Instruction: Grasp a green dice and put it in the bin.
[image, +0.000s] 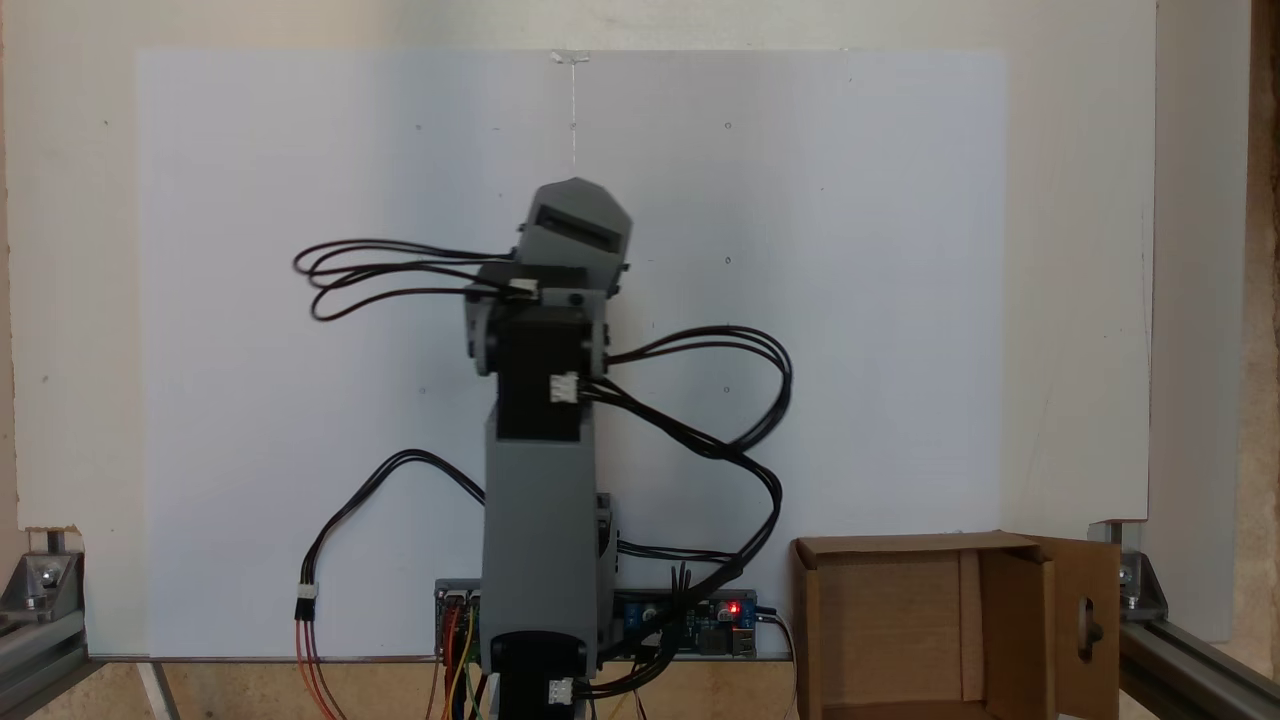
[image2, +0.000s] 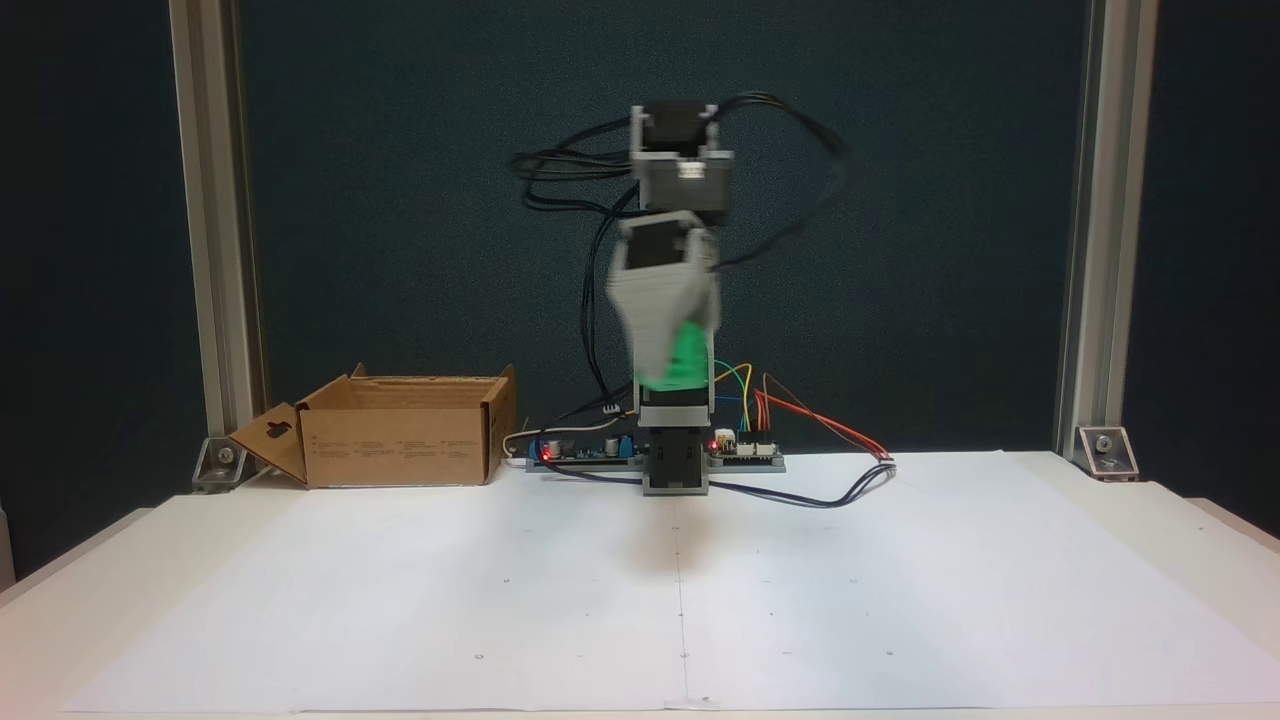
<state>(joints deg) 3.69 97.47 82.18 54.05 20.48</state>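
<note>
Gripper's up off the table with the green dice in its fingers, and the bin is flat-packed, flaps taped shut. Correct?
Not quite: the bin stands open, its flaps folded out, as both fixed views show. The rest holds: the gripper is raised above the table with the green dice in its fingers.

Claw (image2: 668, 350) motion-blurred, jaws indistinct; green dice (image2: 688, 362) just green smear; bin (image: 900, 640) cut by bottom edge.
</note>
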